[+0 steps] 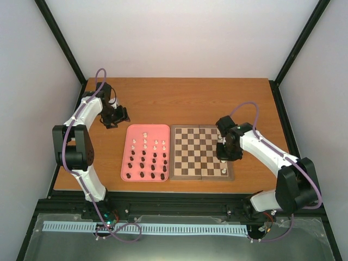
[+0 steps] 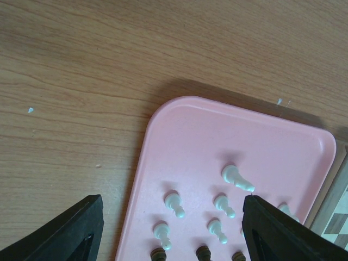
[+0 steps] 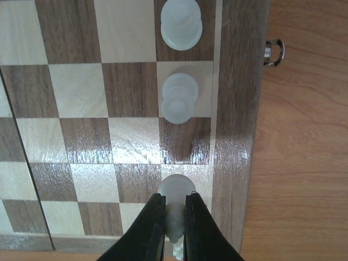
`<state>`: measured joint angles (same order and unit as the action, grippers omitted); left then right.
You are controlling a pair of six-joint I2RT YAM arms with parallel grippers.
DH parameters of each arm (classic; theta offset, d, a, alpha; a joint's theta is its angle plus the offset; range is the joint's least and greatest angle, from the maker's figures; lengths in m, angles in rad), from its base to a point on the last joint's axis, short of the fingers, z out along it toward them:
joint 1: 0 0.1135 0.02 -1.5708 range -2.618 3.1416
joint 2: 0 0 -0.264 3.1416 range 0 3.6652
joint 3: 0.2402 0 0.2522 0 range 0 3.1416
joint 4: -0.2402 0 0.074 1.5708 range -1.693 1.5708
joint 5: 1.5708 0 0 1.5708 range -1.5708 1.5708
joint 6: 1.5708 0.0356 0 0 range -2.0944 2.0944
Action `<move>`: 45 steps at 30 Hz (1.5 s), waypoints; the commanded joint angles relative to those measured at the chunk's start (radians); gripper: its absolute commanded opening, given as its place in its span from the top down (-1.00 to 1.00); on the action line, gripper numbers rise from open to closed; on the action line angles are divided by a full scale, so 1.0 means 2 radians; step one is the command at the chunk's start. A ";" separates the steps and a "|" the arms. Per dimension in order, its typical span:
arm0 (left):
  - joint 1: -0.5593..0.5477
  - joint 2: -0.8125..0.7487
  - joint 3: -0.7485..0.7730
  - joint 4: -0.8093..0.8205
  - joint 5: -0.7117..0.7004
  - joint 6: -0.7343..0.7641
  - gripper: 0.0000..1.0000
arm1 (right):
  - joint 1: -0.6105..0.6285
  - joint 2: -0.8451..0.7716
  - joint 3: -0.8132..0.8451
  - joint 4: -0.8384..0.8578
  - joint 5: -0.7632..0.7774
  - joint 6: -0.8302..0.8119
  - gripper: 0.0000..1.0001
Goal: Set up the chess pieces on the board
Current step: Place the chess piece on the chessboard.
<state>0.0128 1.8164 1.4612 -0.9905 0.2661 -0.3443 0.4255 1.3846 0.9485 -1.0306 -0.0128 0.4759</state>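
Note:
The wooden board (image 1: 198,152) lies right of centre. My right gripper (image 1: 223,154) is over its right edge column. In the right wrist view the gripper (image 3: 175,200) is shut on a white chess piece (image 3: 176,187), whose round base is over a light square near the board's corner. Two more white pieces (image 3: 179,98) stand further along that edge column. Most of the other white and dark pieces (image 1: 147,157) stand on the pink tray (image 1: 130,136). My left gripper (image 1: 117,116) is open and empty off the tray's far left corner. In its wrist view (image 2: 173,204) it looks down on white pieces (image 2: 236,178).
The tray lies against the board's left side; a board corner shows in the left wrist view (image 2: 337,220). A metal clasp (image 3: 273,51) sticks out of the board's side. Bare wooden table (image 1: 190,100) lies behind the tray and board, with black frame posts at the corners.

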 commanded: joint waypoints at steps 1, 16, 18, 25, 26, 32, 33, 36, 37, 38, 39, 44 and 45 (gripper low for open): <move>-0.001 -0.002 0.000 0.007 0.006 -0.005 -0.57 | -0.006 -0.002 -0.015 0.038 0.003 0.026 0.94; -0.002 0.002 0.003 0.007 0.003 -0.002 -0.58 | -0.019 0.038 -0.017 0.063 0.017 0.021 0.93; -0.001 0.003 0.003 0.006 0.004 -0.002 -0.58 | -0.022 0.040 -0.017 0.064 0.016 0.019 0.93; -0.001 0.009 0.007 0.005 0.006 -0.002 -0.58 | -0.027 0.047 -0.023 0.067 0.009 0.013 0.90; -0.001 0.009 0.007 0.005 0.005 -0.002 -0.58 | -0.027 0.048 -0.023 0.068 0.009 0.012 0.90; -0.001 0.010 0.008 0.004 0.005 -0.002 -0.58 | -0.028 0.055 -0.022 0.071 0.008 0.008 0.88; -0.001 0.010 0.008 0.005 0.005 -0.001 -0.58 | -0.029 0.058 -0.022 0.071 0.007 0.006 0.87; -0.002 0.010 0.008 0.004 0.005 -0.001 -0.58 | -0.029 0.062 -0.021 0.070 0.003 0.005 0.86; -0.002 0.010 0.009 0.004 0.005 -0.001 -0.58 | -0.029 0.062 -0.022 0.069 0.003 0.004 0.85; -0.002 0.010 0.009 0.004 0.005 -0.001 -0.58 | -0.029 0.062 -0.022 0.069 0.002 0.003 0.83; -0.002 0.010 0.009 0.004 0.005 -0.001 -0.58 | -0.029 0.062 -0.022 0.067 0.003 0.003 0.81; -0.001 0.010 0.009 0.004 0.006 -0.001 -0.58 | -0.029 0.058 -0.024 0.063 0.005 0.003 0.62; -0.002 0.010 0.008 0.004 0.006 -0.002 -0.58 | -0.029 0.056 -0.025 0.062 0.005 0.003 0.61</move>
<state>0.0128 1.8282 1.4612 -0.9894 0.2665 -0.3443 0.3790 1.4994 0.9123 -0.9020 -0.0113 0.4835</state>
